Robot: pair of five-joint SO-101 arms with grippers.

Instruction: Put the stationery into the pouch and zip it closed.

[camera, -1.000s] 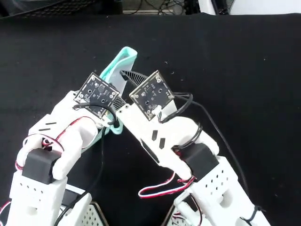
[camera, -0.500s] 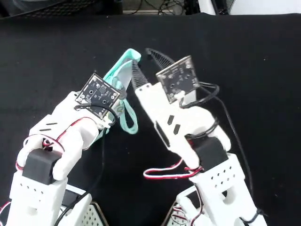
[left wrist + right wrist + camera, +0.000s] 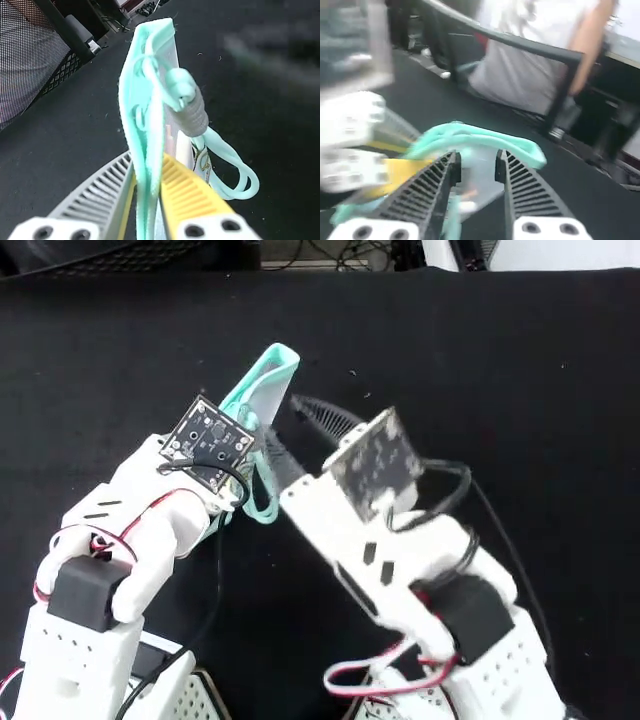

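Observation:
My left gripper (image 3: 148,162) is shut on the lower edge of the pouch (image 3: 145,90), a mint-green and clear case held upright on its edge above the table. A grey-wrapped zip pull (image 3: 192,107) with a mint cord loop (image 3: 235,175) hangs at its side. In the high view the pouch (image 3: 262,380) sticks out past the left gripper (image 3: 240,462). My right gripper (image 3: 297,430) is beside it, just to the right. In the right wrist view the right gripper (image 3: 476,162) is open, and the pouch (image 3: 470,132) lies beyond its black fingertips, untouched.
A black cloth (image 3: 520,390) covers the table, with free room to the right and far side. Cables and dark equipment (image 3: 320,255) line the back edge. A mesh panel (image 3: 25,50) stands off the table's side.
The right arm swung away from the pouch's side, lifted toward the far end, then drew back rightward with its gripper open. The left arm kept still, holding the pouch.

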